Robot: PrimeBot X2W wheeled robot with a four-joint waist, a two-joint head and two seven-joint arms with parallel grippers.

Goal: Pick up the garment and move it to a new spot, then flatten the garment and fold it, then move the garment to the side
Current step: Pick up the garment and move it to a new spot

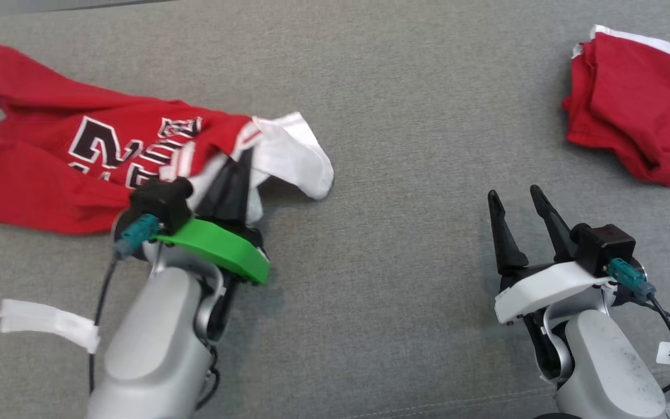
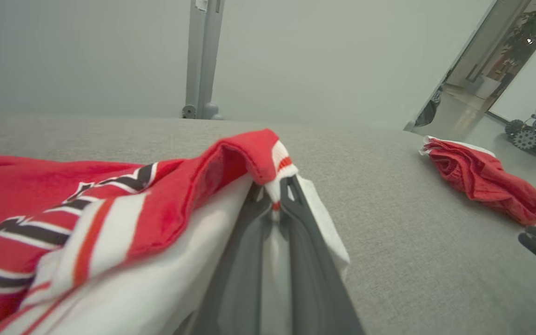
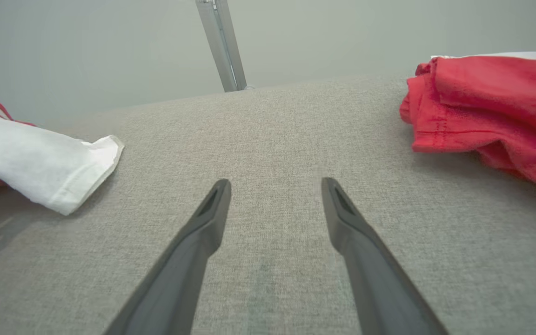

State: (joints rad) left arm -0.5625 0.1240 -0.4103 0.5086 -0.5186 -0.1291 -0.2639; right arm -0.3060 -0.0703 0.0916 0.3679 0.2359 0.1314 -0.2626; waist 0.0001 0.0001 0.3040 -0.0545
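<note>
A red garment [image 1: 50,157] with black-and-white lettering and a white sleeve lies crumpled at the left of the grey table [image 1: 405,145]. My left gripper [image 1: 246,154] is shut on its red-and-white trimmed edge, and in the left wrist view the two fingers [image 2: 275,204] pinch that edge of the garment [image 2: 110,209] between their tips. My right gripper [image 1: 514,195] rests open over bare cloth at the lower right, nothing between its fingers [image 3: 212,209]. The garment's white sleeve [image 3: 44,163] shows at the left of the right wrist view.
A second red garment [image 1: 637,110], folded into a bundle with a white edge, lies at the table's far right [image 3: 491,111] [image 2: 482,179]. A white paper tag [image 1: 50,323] hangs from the left arm's cable. A metal post [image 3: 221,44] stands behind the table.
</note>
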